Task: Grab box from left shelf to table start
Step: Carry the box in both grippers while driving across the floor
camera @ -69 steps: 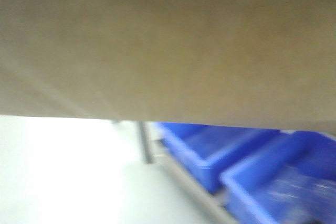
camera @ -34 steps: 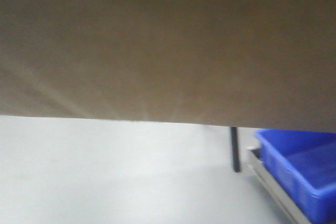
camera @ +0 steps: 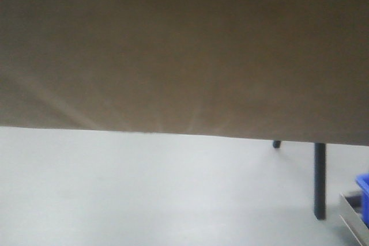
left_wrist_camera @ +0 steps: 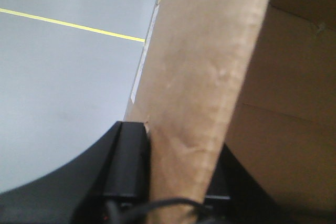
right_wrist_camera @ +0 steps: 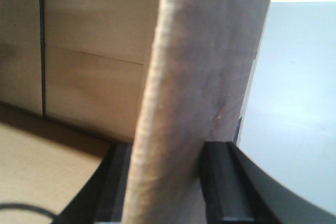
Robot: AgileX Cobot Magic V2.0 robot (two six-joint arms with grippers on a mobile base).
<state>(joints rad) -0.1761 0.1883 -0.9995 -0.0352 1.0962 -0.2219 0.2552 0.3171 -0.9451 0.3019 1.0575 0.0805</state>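
I am holding one box (camera: 184, 50) with two pincers. My left pincer (left_wrist_camera: 176, 182) is clamping on one cardboard wall of it, with a black finger (left_wrist_camera: 126, 166) pressing on the outer face and its partner sitting on the inner face. My right pincer (right_wrist_camera: 168, 182) is gripping another wall the same way, one finger on each side of the board.

The box is filling the whole upper part of the front view, its lower edge running across above the grey floor (camera: 144, 194). Whether it is touching anything beneath, I cannot tell.

The box is showing plain brown corrugated cardboard, matte, with faint creases fanning up from the lower edge. In the wrist views the pinched walls are looking worn and slightly dented, and the inside panels are showing straight fold seams.

Beyond the box I am seeing two dark legs (camera: 319, 180), one blue bin (camera: 364, 184) at the right edge, one metal rail (camera: 353, 220) below it, and one yellow line (left_wrist_camera: 73, 24) on the floor.
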